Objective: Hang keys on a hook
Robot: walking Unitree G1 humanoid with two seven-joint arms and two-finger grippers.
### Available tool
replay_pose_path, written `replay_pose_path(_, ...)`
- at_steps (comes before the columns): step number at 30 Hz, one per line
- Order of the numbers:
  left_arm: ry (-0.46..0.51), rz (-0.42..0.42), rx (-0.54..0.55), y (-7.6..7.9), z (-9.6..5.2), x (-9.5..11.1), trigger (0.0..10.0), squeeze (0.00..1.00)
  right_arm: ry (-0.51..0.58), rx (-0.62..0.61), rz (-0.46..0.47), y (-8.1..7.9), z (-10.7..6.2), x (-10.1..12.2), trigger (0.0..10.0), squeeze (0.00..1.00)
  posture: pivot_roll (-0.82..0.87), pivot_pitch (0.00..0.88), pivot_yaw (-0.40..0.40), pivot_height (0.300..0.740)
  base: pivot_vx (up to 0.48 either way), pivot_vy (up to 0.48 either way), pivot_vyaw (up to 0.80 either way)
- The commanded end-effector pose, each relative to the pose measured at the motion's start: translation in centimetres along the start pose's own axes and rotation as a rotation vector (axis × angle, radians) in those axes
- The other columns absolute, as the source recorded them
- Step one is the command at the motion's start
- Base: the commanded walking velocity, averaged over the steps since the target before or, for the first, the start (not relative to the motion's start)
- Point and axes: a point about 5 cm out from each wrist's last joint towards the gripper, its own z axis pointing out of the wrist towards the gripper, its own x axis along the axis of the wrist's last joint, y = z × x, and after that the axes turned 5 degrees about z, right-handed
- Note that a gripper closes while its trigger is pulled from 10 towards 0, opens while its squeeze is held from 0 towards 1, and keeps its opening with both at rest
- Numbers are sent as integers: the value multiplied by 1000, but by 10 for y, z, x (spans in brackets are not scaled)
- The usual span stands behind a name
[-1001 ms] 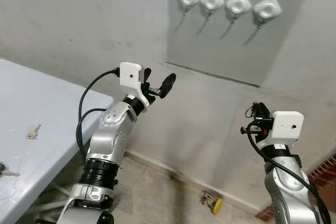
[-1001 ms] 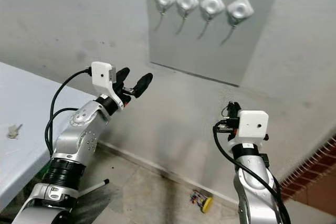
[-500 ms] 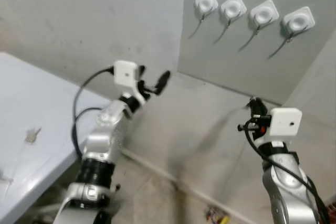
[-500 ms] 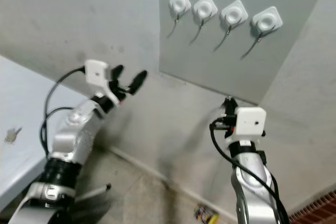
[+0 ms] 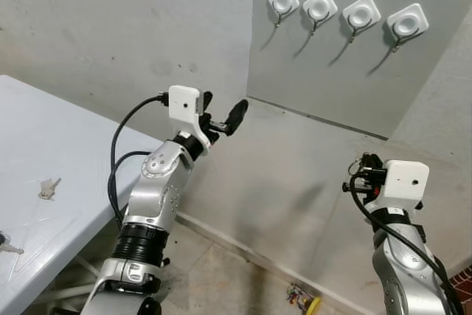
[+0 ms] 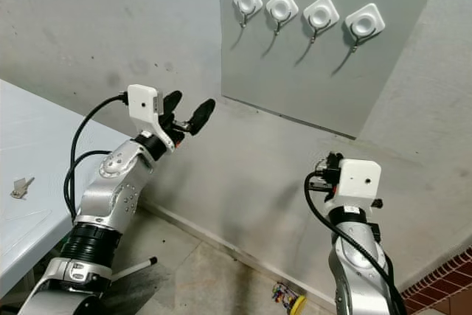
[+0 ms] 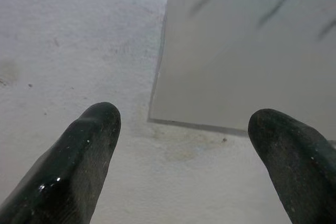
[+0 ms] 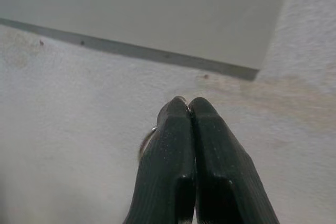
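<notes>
— Wall hooks (image 5: 344, 14) on the grey panel (image 5: 324, 71)?
— Four, in a row along its top edge.
— Keys on the white table (image 5: 66, 145)?
— Two: one (image 5: 49, 188) mid-surface, one (image 5: 6, 244) at the near edge.

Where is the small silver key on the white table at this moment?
In the left eye view, the small silver key lies flat on the white table at the robot's far left, left of the raised left arm, with another key nearer the table's front edge.
</notes>
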Motion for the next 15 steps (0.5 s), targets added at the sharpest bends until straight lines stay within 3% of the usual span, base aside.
replay_pose_path(1, 24, 44, -60, 6, 4, 8, 10000, 0, 27, 25, 16, -5, 1, 8, 10000, 0, -103, 43, 24, 740, 0, 0, 0)
replay_pose_path(3, 20, 82, -84, 9, 5, 8, 10000, 0, 44, 39, -16, -6, 1, 10, 10000, 0, -103, 43, 24, 740, 0, 0, 0)
replay_pose_path(15, 27, 77, -127, 16, 6, 6, 10000, 0, 56, 75, -6, -9, -1, 11, 10000, 0, -118, 32, 30, 740, 0, 0, 0)
